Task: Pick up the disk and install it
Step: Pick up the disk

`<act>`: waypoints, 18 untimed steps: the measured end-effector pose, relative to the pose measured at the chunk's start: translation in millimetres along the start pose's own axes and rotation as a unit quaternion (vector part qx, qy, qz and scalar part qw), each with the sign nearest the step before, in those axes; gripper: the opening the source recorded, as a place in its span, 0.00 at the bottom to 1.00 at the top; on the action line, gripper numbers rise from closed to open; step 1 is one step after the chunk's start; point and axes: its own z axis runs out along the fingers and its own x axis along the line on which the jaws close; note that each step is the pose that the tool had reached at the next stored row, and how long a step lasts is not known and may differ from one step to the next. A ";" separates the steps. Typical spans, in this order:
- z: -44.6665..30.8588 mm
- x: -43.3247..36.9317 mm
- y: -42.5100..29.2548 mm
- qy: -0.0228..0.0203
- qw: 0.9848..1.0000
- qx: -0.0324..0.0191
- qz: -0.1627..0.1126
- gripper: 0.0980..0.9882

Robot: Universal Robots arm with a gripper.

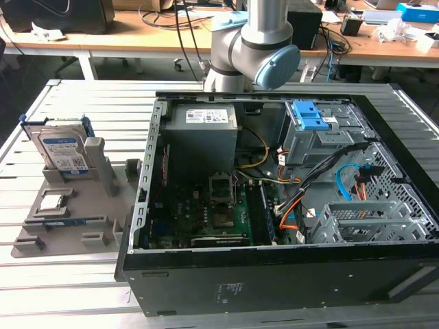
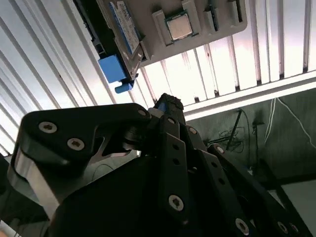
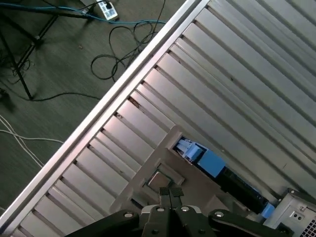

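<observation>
Exterior view: disk [image 1: 62, 152] propped on end, long axis upward; first wrist view: pincer [image 3: 171, 193] seemingly closed.

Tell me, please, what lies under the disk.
The disk sits in a slot of a grey holder that lies on the slatted metal table. The holder's front wall covers its lower edge, so the slot's floor cannot be seen.

The arm [image 1: 250, 48] stands at the far side in the exterior view, grey joint with its blue cap turned toward us. In the first wrist view the gripper [image 3: 171, 193] hangs in the air, fingers [image 3: 165, 193] pressed together, holding nothing.
</observation>
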 end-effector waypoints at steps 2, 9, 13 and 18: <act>0.0 0.0 0.0 0.001 1.000 -0.001 -0.031 0.01; -0.1 0.0 0.0 0.004 0.991 -0.002 -0.131 0.01; 0.0 0.0 0.0 0.006 0.985 -0.003 -0.171 0.01; 0.0 0.0 -0.1 0.009 0.967 -0.005 -0.254 0.01</act>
